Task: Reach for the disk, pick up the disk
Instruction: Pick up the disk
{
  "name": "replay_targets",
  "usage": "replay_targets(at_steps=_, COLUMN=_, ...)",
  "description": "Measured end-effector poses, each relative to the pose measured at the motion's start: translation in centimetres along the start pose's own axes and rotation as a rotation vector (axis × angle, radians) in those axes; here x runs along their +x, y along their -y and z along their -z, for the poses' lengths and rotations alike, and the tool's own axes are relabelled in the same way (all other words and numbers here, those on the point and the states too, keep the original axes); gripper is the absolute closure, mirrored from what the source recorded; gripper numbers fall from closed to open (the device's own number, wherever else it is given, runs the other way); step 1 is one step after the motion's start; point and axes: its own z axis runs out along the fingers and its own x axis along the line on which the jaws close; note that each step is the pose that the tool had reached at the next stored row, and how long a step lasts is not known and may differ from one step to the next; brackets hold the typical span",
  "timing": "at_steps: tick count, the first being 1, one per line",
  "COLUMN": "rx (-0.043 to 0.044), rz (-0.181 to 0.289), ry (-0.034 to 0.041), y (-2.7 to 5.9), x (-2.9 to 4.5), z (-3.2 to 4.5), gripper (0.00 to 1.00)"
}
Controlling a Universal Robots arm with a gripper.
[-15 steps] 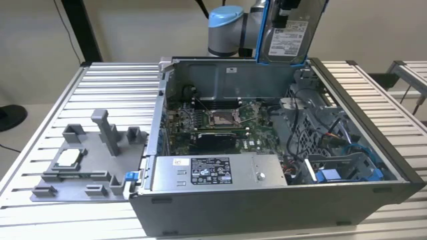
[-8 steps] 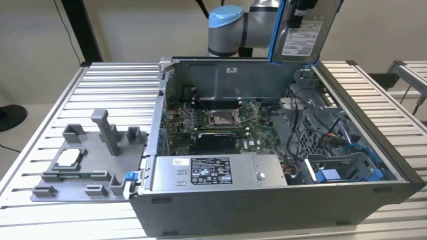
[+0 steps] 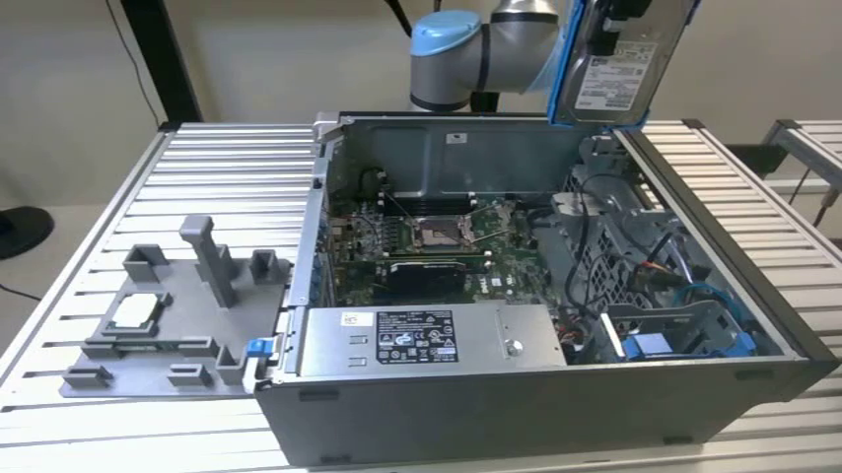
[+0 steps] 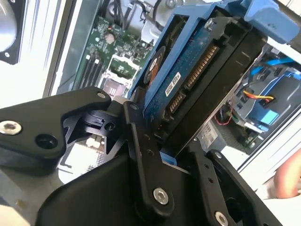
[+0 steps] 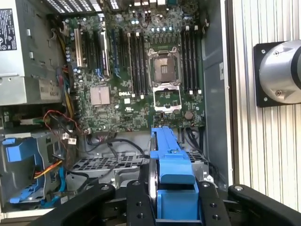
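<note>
Disk aloft between clamped jaws.

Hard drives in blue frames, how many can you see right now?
1. The disk is lifted above the open computer case, clamped in the gripper, which is shut on it in both wrist views. Others may sit hidden in the case's blue bays.

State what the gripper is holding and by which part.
The gripper is shut on the disk, clamping one end of it on the blue frame, above the open computer case.
</note>
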Motion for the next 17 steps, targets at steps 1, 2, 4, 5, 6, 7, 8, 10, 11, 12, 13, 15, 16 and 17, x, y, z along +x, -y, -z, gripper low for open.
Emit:
replay_targets(at_steps=1, rx=0.0, rz=0.0, ry=0.0, y=0.24, x=-0.03, z=0.0, gripper=1.0)
replay_targets(at_steps=2, rx=0.0, rz=0.0, ry=0.0002, y=0.38, x=-0.04, z=-0.01, gripper=1.0)
replay_targets(at_steps=4, rx=0.0, rz=0.0, ry=0.0, y=0.4, x=-0.05, z=0.0, gripper=1.0)
replay_targets(at_steps=5, rx=0.0, rz=0.0, ry=0.0, y=0.42, x=-0.05, z=0.0, gripper=1.0)
replay_targets(at_steps=6, rx=0.0, rz=0.0, ry=0.0001, y=0.42, x=-0.04, z=0.0, gripper=1.0)
replay_targets(at_steps=7, rx=0.0, rz=0.0, ry=0.0001, y=0.43, x=-0.05, z=0.0, gripper=1.0)
replay_targets(at_steps=8, rx=0.0, rz=0.0, ry=0.0001, y=0.44, x=-0.05, z=0.0, gripper=1.0)
replay_targets(at_steps=10, rx=0.0, rz=0.0, ry=0.0, y=0.46, x=-0.05, z=0.0, gripper=1.0)
replay_targets(at_steps=11, rx=0.0001, rz=0.0, ry=0.0, y=0.47, x=-0.05, z=0.0, gripper=1.0)
replay_targets(at_steps=12, rx=0.0, rz=0.0, ry=0.0001, y=0.46, x=-0.03, z=0.0, gripper=1.0)
replay_targets(at_steps=13, rx=0.0, rz=0.0, ry=0.0002, y=0.44, x=0.01, z=0.0, gripper=1.0)
replay_targets(at_steps=15, rx=0.0001, rz=0.0, ry=-0.0002, y=0.37, x=0.14, z=0.01, gripper=1.0)
replay_targets(at_steps=16, rx=0.0001, rz=0.0, ry=0.0, y=0.35, x=0.28, z=0.0, gripper=1.0)
replay_targets(at_steps=17, rx=0.0001, rz=0.0, ry=0.0, y=0.34, x=0.45, z=-0.01, gripper=1.0)
